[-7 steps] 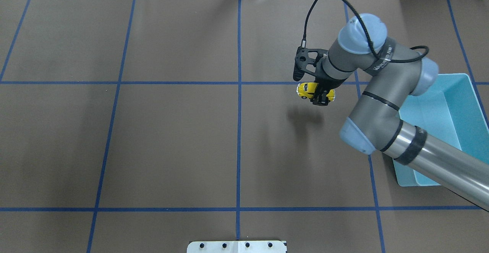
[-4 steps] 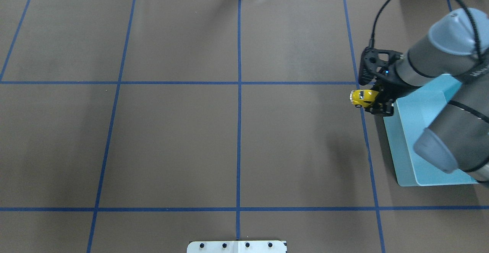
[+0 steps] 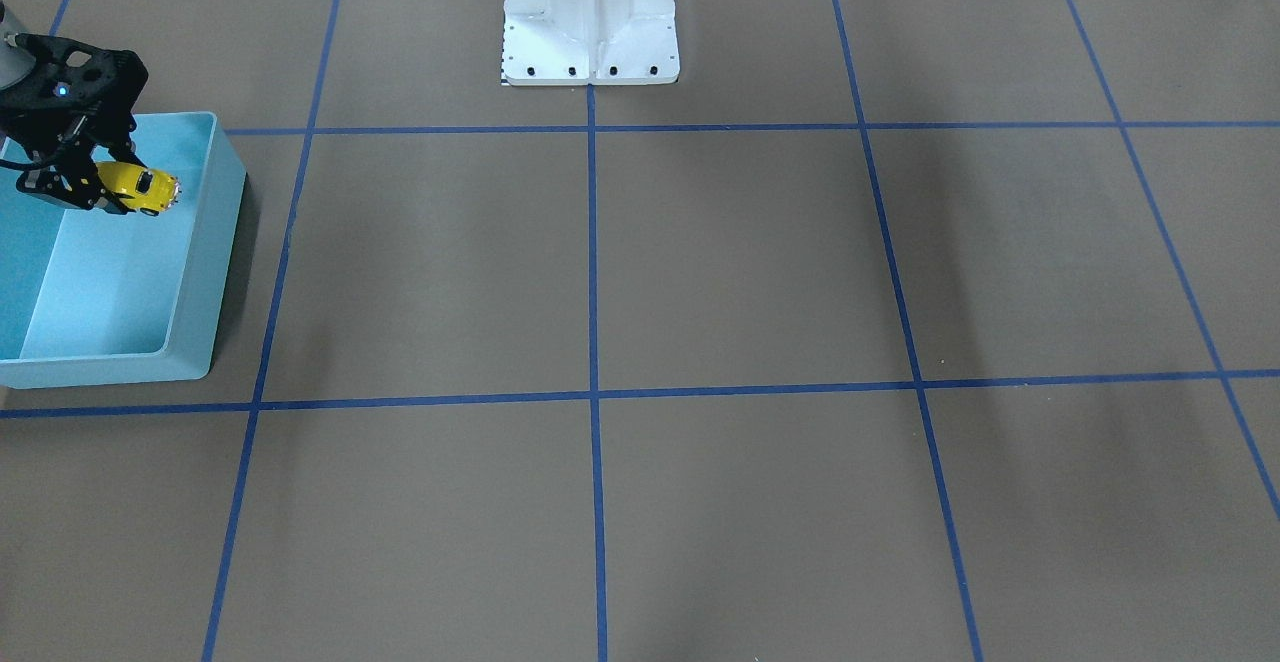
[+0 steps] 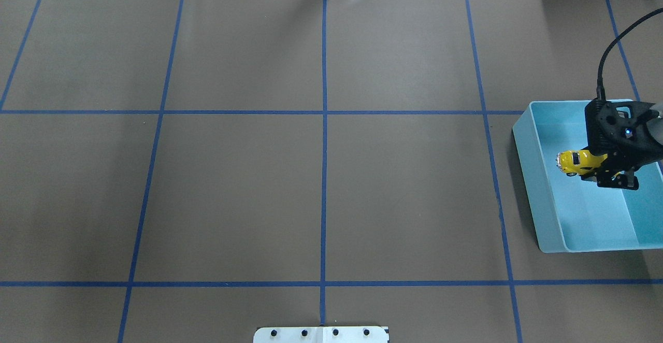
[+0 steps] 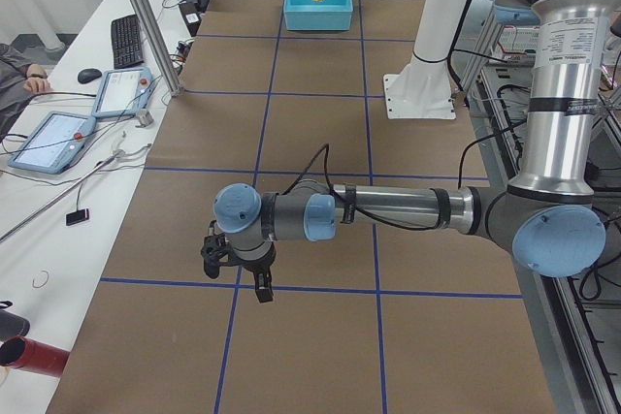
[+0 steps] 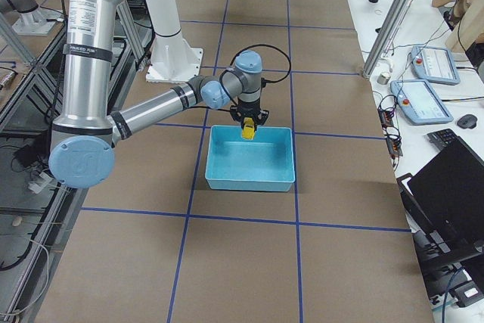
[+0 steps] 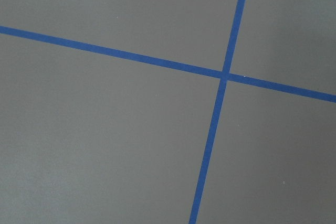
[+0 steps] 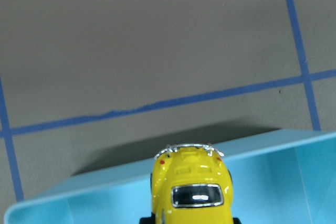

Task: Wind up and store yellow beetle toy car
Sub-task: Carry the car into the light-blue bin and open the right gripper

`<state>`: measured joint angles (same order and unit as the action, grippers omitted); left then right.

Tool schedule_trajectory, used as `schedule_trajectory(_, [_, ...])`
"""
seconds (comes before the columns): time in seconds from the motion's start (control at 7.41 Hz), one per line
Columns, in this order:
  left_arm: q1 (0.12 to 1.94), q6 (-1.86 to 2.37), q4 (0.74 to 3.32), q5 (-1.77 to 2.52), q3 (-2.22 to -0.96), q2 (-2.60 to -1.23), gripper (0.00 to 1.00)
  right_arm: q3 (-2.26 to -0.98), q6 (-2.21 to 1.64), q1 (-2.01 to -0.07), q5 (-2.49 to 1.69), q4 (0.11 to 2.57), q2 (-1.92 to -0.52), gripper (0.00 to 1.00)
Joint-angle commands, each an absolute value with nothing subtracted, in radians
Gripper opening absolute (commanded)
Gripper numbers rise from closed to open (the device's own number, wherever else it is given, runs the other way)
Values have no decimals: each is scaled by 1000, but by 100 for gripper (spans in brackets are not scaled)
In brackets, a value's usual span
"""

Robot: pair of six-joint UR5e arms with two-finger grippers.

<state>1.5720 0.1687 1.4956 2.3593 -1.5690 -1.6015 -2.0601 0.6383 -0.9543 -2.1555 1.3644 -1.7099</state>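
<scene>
right claw (image 4: 605, 171) is clamped on the yellow beetle toy car (image 4: 576, 161), gripping it by one end, the other end poking out toward the middle of the table (image 4: 233, 177). the car hangs over the inside of the light blue bin (image 4: 533, 198), near the bin's wall on the table-centre side. from the front the claw (image 3: 85, 187) and car (image 3: 138, 189) sit above the open bin (image 3: 205, 272), and the car looks to be off the bin floor, though the gap is hard to judge from here. the right wrist camera shows the car's rounded end and dark window (image 8: 191, 192), with the bin's wall (image 8: 105, 182) right in front of it and blue tape lines (image 8: 157, 106) on the table beyond. a black cable (image 4: 603, 63) curves up from the wrist, and the claw's black body covers part of the bin's interior in the overhead view. left claw (image 5: 241, 273) hovers low over the table well away at the other end; it shows only in the side view, so i cannot tell whether it is open or closed. its camera sees only a crossing of tape (image 7: 224, 74). the white base mount (image 3: 590, 12) stands between the two arms.
</scene>
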Motion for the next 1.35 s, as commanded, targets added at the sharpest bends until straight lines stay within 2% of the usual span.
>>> schedule_trajectory(0.0, [1571, 169, 1496, 2359, -1569, -1601, 100, -1909, 673, -956, -2152, 1169, -1738, 0])
schedule_trajectory(0.4, [1571, 169, 1496, 2359, -1568, -1603, 100, -1824, 673, -951, -2151, 1120, -1729, 0])
schedule_trajectory(0.81, [1569, 169, 1494, 2359, -1569, -1603, 100, -1806, 666, -940, -2152, 1118, -1724, 79])
schedule_trajectory(0.94, [1569, 169, 1494, 2359, -1569, -1603, 100, -1786, 673, -940, -2158, 1112, -1720, 100])
schedule_trajectory(1.21, [1569, 169, 1494, 2359, -1569, -1603, 100, -1786, 667, -939, -2171, 1074, -1717, 100])
